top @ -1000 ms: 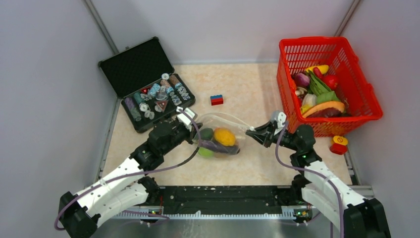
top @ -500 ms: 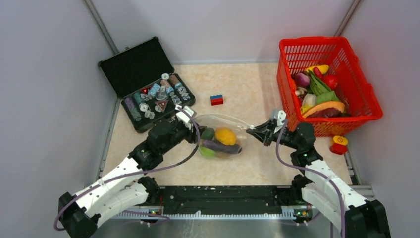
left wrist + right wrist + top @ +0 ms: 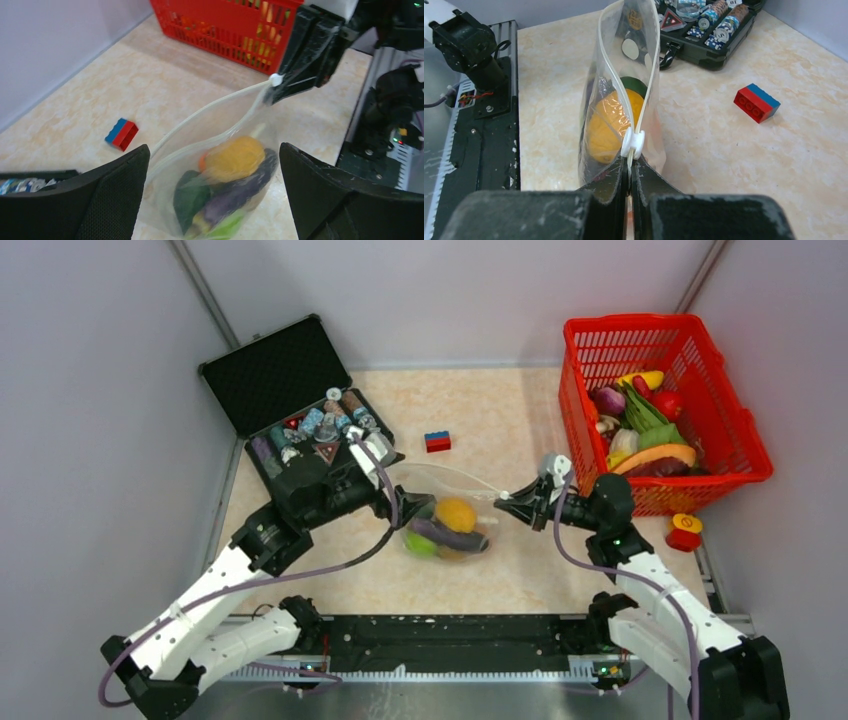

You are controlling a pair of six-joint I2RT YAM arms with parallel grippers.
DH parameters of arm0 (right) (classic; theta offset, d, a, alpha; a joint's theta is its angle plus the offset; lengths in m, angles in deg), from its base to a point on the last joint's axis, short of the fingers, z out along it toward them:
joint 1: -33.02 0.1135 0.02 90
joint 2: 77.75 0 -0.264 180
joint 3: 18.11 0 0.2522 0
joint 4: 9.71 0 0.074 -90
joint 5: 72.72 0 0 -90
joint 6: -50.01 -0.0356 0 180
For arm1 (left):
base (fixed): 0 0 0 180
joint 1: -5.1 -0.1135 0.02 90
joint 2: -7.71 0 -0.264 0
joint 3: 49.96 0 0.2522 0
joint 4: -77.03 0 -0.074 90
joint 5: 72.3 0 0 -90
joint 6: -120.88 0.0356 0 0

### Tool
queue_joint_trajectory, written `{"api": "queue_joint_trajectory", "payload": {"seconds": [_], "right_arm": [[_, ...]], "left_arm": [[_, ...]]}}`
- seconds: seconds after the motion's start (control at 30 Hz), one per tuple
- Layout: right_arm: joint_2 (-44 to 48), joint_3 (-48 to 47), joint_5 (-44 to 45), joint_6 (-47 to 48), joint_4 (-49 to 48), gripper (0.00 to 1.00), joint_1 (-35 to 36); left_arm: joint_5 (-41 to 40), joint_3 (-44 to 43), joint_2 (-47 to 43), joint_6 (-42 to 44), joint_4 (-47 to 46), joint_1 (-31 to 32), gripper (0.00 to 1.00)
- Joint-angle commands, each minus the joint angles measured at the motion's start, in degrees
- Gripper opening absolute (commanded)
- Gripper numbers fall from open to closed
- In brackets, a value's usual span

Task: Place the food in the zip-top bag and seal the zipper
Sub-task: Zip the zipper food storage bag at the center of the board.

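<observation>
Zip-top bag (image 3: 437, 487) stood upright mid-tabletop (image 3: 500, 420), food (image 3: 455, 516) packed inside, zipper (image 3: 210, 106) end clamped by the right tool (image 3: 630, 172), left tool (image 3: 214, 150) spread wide apart, bag seen between its fingers.

A beige, marble-patterned worktop (image 3: 500, 410) is closed in by pale lilac-grey walls (image 3: 450, 290) behind it and at both its sides. Metal struts (image 3: 204, 290) climb from its far corners. Light seems even.
</observation>
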Motion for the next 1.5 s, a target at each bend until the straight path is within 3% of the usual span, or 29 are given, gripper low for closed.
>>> {"api": "queue_joint_trajectory", "payload": {"seconds": [0.0,0.23,0.63,0.8,1.07,1.47], "right_arm": [[0.08,-4.95,-1.14,6.19,3.51,0.0,1.46],[0.62,-6.29,0.51,10.34,7.48,0.0,2.71],[1.76,-6.37,1.99,11.45,9.34,0.0,5.39],[2.64,-6.69,3.79,12.0,11.0,0.0,5.76],[3.85,-7.13,4.68,12.15,12.1,0.0,5.91],[5.39,-7.19,4.71,13.37,14.08,0.0,6.2]], "left_arm": [[13.64,-6.75,6.5,4.78,4.57,0.19,0.99],[20.56,-10.98,15.5,9.74,3.09,1.72,0.99],[21.61,-14.54,24.35,17.71,-1.64,5.77,0.94],[20.34,-15.92,27.18,20.57,-2.84,7.62,0.87],[20.32,-21.44,33.57,23.03,0.76,10.28,0.54],[23.69,-24.1,38.61,23.96,5.04,11.04,0.5]]}}
